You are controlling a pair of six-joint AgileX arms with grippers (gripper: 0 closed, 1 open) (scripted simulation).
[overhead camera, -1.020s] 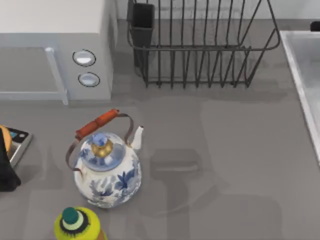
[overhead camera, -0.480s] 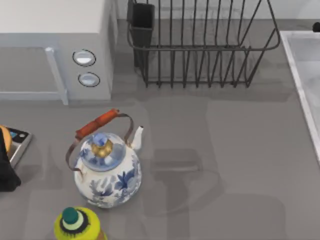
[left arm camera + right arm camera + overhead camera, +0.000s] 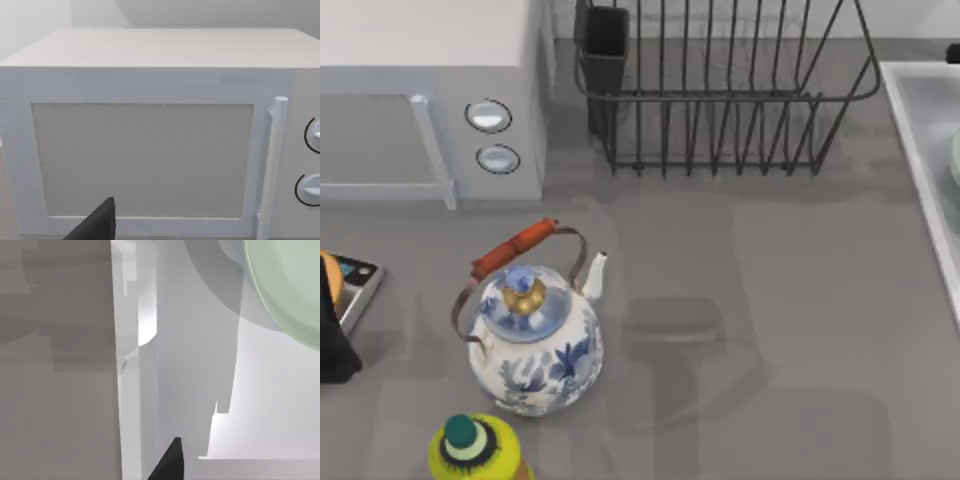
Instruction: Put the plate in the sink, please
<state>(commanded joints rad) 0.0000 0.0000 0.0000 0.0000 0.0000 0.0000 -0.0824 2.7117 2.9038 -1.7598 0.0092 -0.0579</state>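
Observation:
The pale mint-green plate (image 3: pixel 287 285) is inside the outline of the light grey sink (image 3: pixel 135 300), and it casts a shadow on the basin's floor. I cannot tell whether it rests on the bottom. In the top view only a thin sliver of the plate (image 3: pixel 956 160) shows at the right edge, past the sink's raised rim (image 3: pixel 917 150). A dark piece of my right gripper (image 3: pixel 167 465) shows in the right wrist view, apart from the plate. A dark piece of my left gripper (image 3: pixel 97 225) faces the microwave's door.
A black wire dish rack (image 3: pixel 720 90) stands at the back centre and a white microwave (image 3: pixel 430 90) at the back left. A blue-and-white teapot (image 3: pixel 533 340) and a yellow-green bottle (image 3: pixel 470 445) stand front left. A dark object (image 3: pixel 335 310) sits at the left edge.
A sliver of the plate has come into the top view at the right edge, over the sink. Nothing else on the counter has moved.

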